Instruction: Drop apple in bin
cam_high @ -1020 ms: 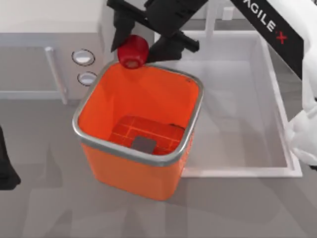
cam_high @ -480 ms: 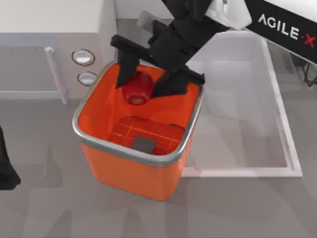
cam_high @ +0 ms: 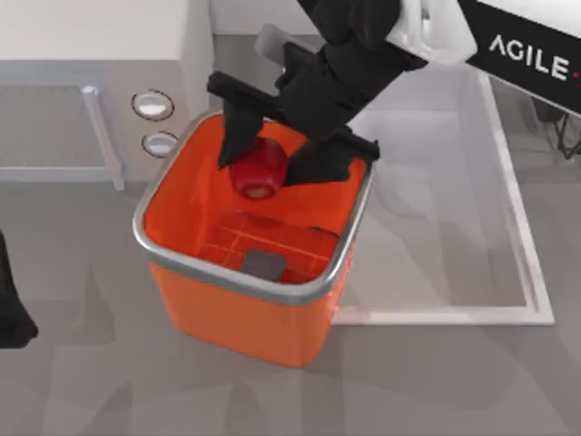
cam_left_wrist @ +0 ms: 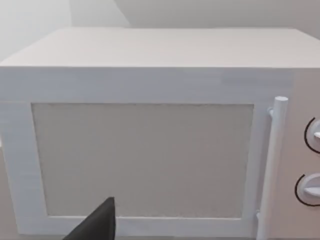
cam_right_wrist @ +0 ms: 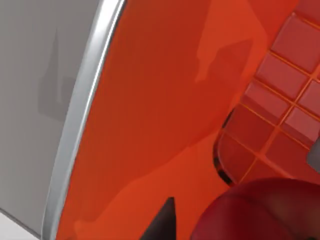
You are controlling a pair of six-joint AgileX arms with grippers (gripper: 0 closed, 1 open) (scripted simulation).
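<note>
Here the right gripper hangs over the far half of the bin's mouth, reaching in from the far right side of the table. Its two black fingers point down and are closed on the apple, one on each side of the fruit. The apple sits between them with its dimpled end turned toward the near side, above the bin's open mouth and clear of its floor. Directly below the gripper lies the orange interior, and further down and toward the near side is the gridded floor with a grey square on it. The silver rim runs round the mouth, and its far edge passes just behind the fingers.

From the right wrist, the apple fills the corner nearest the camera, with a dark fingertip beside it, the orange wall beyond and the rim along one side.

Behind the gripper and to its right is a white sink basin. To its left stands a white microwave with two round knobs.

The left arm is parked at the left edge of the table, well apart from the bin. I cannot tell how its gripper stands; its wrist camera faces the microwave door.
</note>
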